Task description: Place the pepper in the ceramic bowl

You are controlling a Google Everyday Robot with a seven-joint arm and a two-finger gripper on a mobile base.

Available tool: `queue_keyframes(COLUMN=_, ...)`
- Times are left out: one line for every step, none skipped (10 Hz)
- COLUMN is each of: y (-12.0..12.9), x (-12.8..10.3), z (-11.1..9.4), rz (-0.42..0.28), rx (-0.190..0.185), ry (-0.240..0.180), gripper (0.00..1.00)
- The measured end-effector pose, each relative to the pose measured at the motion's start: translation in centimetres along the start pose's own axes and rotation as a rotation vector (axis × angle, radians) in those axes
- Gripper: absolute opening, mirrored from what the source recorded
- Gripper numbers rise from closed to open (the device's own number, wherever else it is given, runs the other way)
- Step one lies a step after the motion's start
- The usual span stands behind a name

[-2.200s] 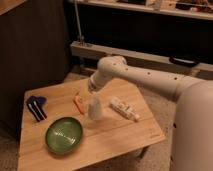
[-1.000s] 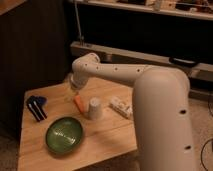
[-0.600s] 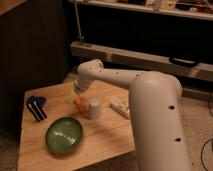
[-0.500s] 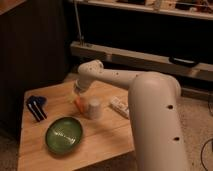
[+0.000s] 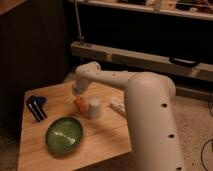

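The orange pepper [image 5: 80, 104] lies on the wooden table [image 5: 40, 145], just left of the white upturned cup [image 5: 94, 108]. The green ceramic bowl [image 5: 64, 134] sits at the front left of the table, a short way in front of the pepper. My gripper [image 5: 75, 95] is at the end of the white arm, right above the pepper's far end. The arm hides only its far end.
A blue and black object [image 5: 35, 106] lies at the table's left edge. A white rectangular packet [image 5: 118, 105] lies right of the cup, partly behind my arm. Dark shelving and a metal rail stand behind the table.
The arm has swung left and lowered from above the cup to the pepper. In the last half second it barely moved. The pepper, cup and bowl stay in place.
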Motion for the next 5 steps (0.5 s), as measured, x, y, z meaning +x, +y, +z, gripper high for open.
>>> queue_keyframes(y=-0.2, x=0.4, z=0.4, rz=0.011, rx=0.0, ry=0.011, gripper=0.8)
queue_keyframes(y=0.0, x=0.6, z=1.0, rz=0.017, rx=-0.004, ry=0.023, gripper=0.8)
queue_keyframes(y=0.2, x=0.7, z=1.6, rz=0.023, rx=-0.009, ry=0.033, gripper=0.8)
queue_keyframes(y=0.0, x=1.0, z=1.9, rz=0.034, rx=-0.011, ry=0.041, gripper=0.8)
queue_keyframes(y=-0.2, x=1.3, z=2.1, rz=0.049, rx=-0.015, ry=0.048, gripper=0.8)
